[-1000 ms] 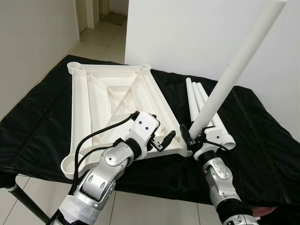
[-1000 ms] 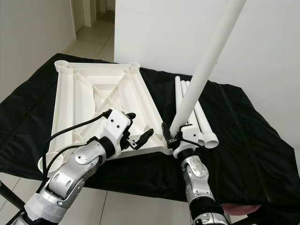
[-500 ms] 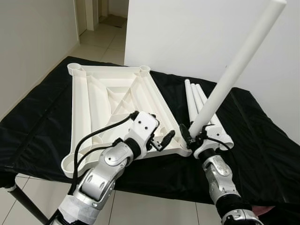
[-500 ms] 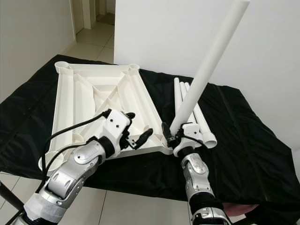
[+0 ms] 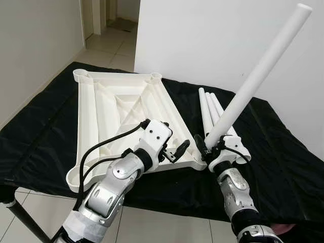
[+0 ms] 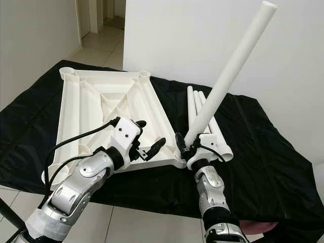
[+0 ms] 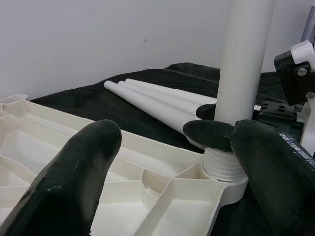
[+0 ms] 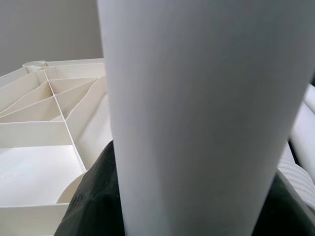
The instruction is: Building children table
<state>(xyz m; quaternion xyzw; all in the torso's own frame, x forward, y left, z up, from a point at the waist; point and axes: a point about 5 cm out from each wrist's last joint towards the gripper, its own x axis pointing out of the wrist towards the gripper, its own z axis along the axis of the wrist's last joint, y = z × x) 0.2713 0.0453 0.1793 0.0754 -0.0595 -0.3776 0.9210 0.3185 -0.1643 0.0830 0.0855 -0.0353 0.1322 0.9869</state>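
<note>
The white tabletop (image 5: 116, 109) lies upside down on the black-covered table, ribs facing up. My right gripper (image 5: 206, 143) is shut on a long white table leg (image 5: 253, 81), which leans up and to the right. The leg's threaded end (image 7: 224, 167) sits at the tabletop's near right corner socket. My left gripper (image 5: 176, 150) is open just left of that corner, its fingers (image 7: 74, 172) spread over the tabletop's rim. In the right wrist view the held leg (image 8: 197, 113) is very close.
Three spare white legs (image 5: 210, 109) lie side by side on the black cloth (image 5: 283, 167), right of the tabletop. A white wall stands behind the table. Tiled floor (image 5: 111, 45) runs off at the left and below the front edge.
The held leg has leaned a little further to the right and its top end has come into the picture. The left gripper has stayed by the corner.
</note>
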